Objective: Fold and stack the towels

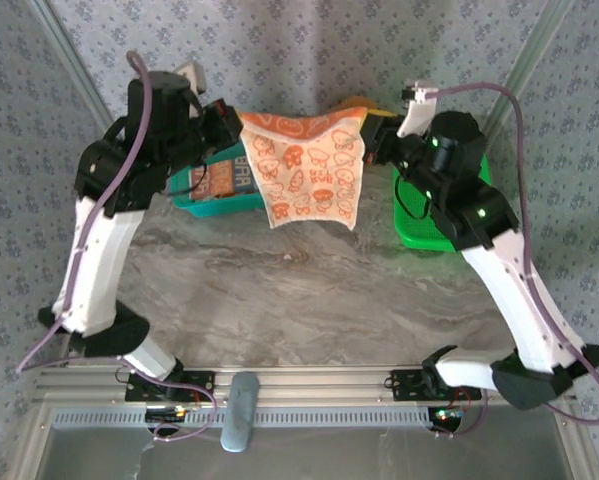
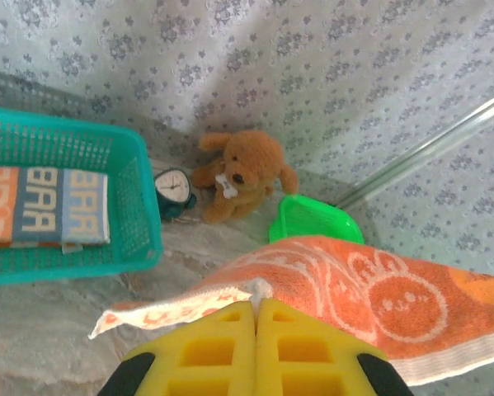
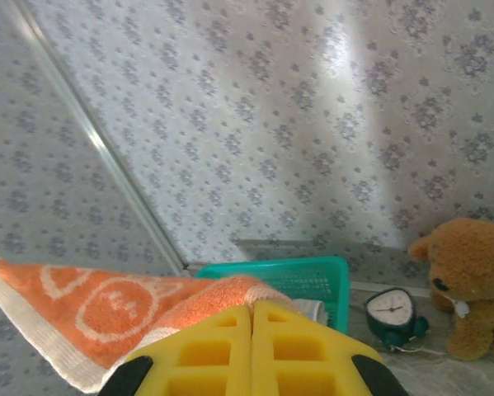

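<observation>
Left tool [image 2: 256,304], right tool [image 3: 251,307]: towel [image 1: 309,170] between

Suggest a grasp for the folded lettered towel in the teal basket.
Come straight down: the folded towel lies flat in the teal basket, whose mesh walls block sideways approaches. Pinch its layered edge, probably the long side where a little floor shows. Left gripper and right gripper are both shut on the orange-print towel, so one must release.
</observation>
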Controlling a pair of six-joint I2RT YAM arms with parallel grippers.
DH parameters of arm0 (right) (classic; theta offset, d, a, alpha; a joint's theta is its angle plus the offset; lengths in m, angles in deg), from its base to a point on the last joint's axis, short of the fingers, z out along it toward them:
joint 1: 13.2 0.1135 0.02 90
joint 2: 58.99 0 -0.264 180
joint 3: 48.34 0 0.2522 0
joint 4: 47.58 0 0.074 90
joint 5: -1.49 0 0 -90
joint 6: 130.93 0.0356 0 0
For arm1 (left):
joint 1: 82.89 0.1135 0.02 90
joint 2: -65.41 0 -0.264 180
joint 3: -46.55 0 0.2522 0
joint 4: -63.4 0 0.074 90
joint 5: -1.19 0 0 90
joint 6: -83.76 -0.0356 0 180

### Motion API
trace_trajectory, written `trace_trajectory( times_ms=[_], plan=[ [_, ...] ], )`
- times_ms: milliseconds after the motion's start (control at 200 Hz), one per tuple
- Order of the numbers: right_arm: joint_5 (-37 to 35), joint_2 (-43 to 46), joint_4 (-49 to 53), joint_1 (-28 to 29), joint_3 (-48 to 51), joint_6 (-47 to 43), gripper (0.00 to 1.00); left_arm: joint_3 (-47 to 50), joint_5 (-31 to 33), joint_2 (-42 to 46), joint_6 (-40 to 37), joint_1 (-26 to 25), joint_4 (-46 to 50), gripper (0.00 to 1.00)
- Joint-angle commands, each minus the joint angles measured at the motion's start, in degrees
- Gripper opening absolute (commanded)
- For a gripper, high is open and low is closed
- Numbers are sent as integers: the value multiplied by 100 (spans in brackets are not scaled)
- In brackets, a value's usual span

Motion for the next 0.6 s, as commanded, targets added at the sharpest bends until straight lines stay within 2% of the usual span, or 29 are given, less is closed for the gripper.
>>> trace_trajectory(
  times_ms=[0, 170, 340, 485, 595],
  plan=[
    [-241, 555, 268, 309, 271, -12, 0, 692, 242, 750, 426, -186, -360, 0],
    [-699, 1233, 545, 878, 734, 87, 0, 1608, 646, 1622, 778, -787, -650, 0],
    [-1019, 1317, 842, 1088, 704, 214, 0, 1766, 792, 1734, 1027, -1179, -681, 0],
    [-807, 842, 1076, 882, 512, 357, 0, 1792, 1035, 1402, 1136, -1134, -513, 0],
    [-229, 401, 957, 367, 603, 765, 0, 1741, 706, 998, 1111, -589, -288, 0]
  ],
)
